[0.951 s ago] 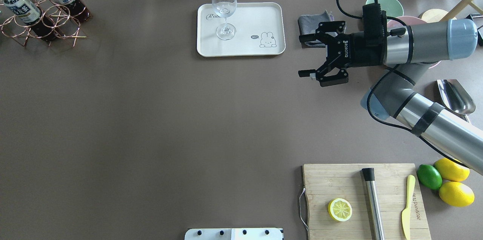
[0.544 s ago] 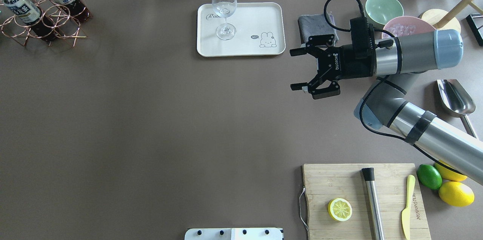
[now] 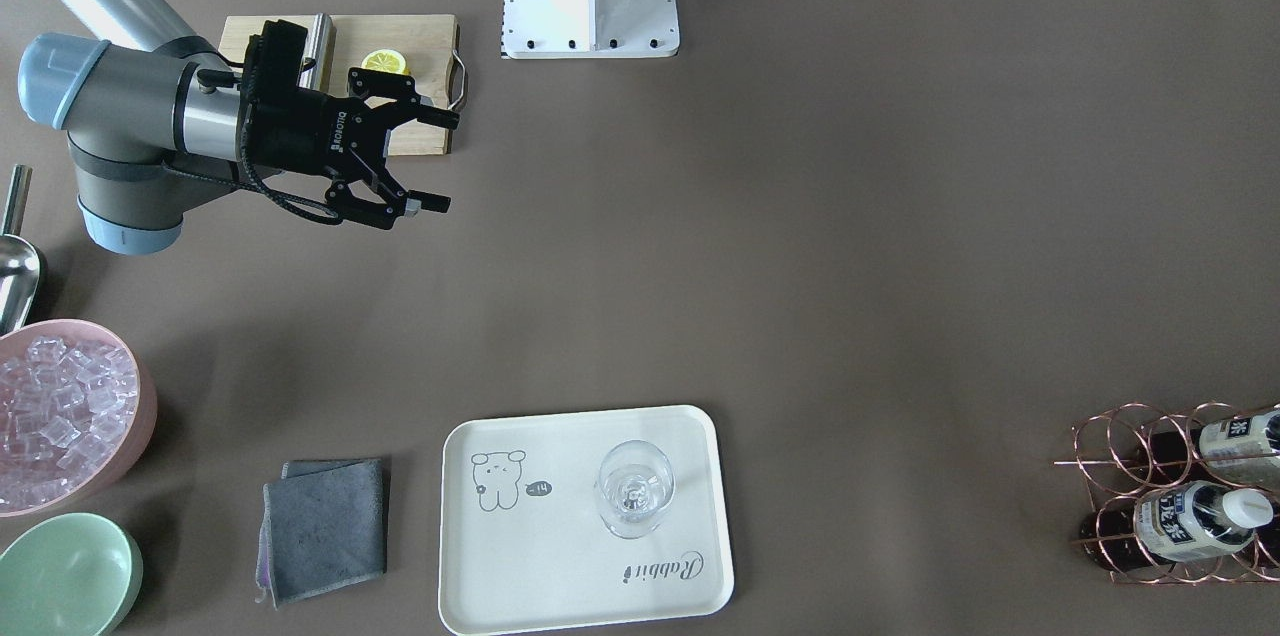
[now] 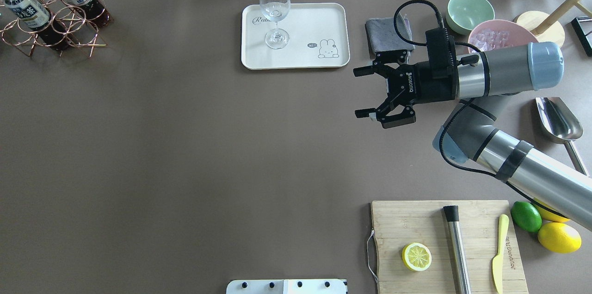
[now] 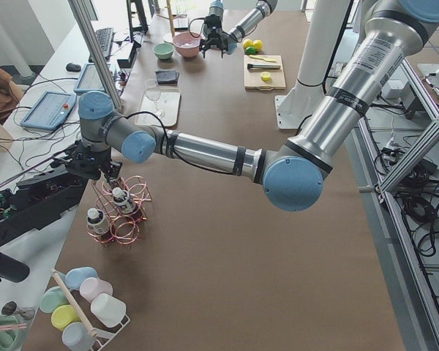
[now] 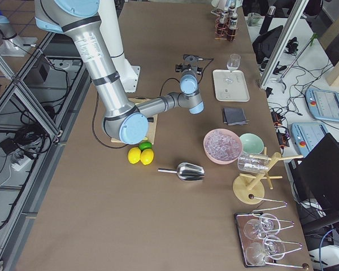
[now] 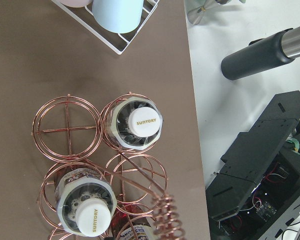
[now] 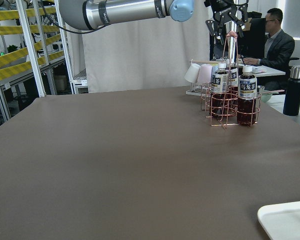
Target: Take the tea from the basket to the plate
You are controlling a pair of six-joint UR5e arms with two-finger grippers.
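Right gripper (image 4: 357, 92): spread wide, empty, parked beside plate (image 4: 319, 21), likely to keep the route clear. Far left corner: tea (image 7: 137, 122) upright in basket (image 7: 66, 131) ring, steadied by wire, cap up, long axis vertical. Left gripper (image 5: 91, 168) directly overhead, apparently for top grasp; closing, still mostly open.

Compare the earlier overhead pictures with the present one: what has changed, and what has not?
The right gripper, open and empty, drew back toward the robot and slightly leftward, uncovering the pink bowl. The tea bottles, basket, plate and glass stayed put.
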